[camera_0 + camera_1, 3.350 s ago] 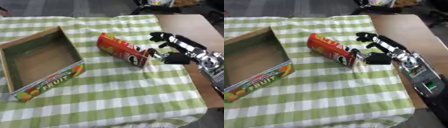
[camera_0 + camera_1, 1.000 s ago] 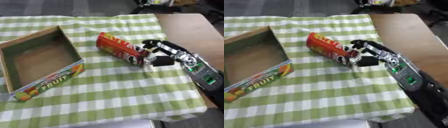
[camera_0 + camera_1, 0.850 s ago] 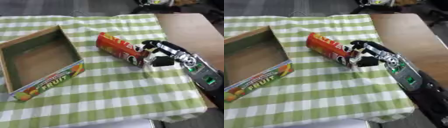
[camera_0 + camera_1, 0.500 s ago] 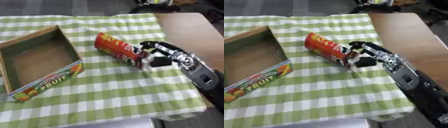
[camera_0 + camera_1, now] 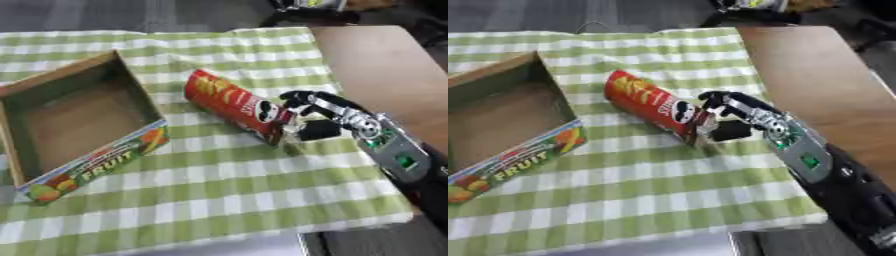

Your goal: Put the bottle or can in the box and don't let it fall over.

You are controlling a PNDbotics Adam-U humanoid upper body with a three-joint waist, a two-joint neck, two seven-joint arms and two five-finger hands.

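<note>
Red can (image 5: pixel 232 106) lying mid-tabletop, long axis toward box (image 5: pixel 77 120) | my right hand (image 5: pixel 317 119) open, fingertips at its near end | box left.

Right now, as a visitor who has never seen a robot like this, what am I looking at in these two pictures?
Both pictures come from a stereo camera in the robot's head, looking down at its work; they show almost the same scene. The black and silver right hand reaches in from the right, fingertips just at the near end of a red chip can lying on its side. The can rests on a green checked cloth beside an open cardboard box marked FRUIT, with nothing visible inside. Bare wooden table shows at right. The left hand is out of view.
</note>
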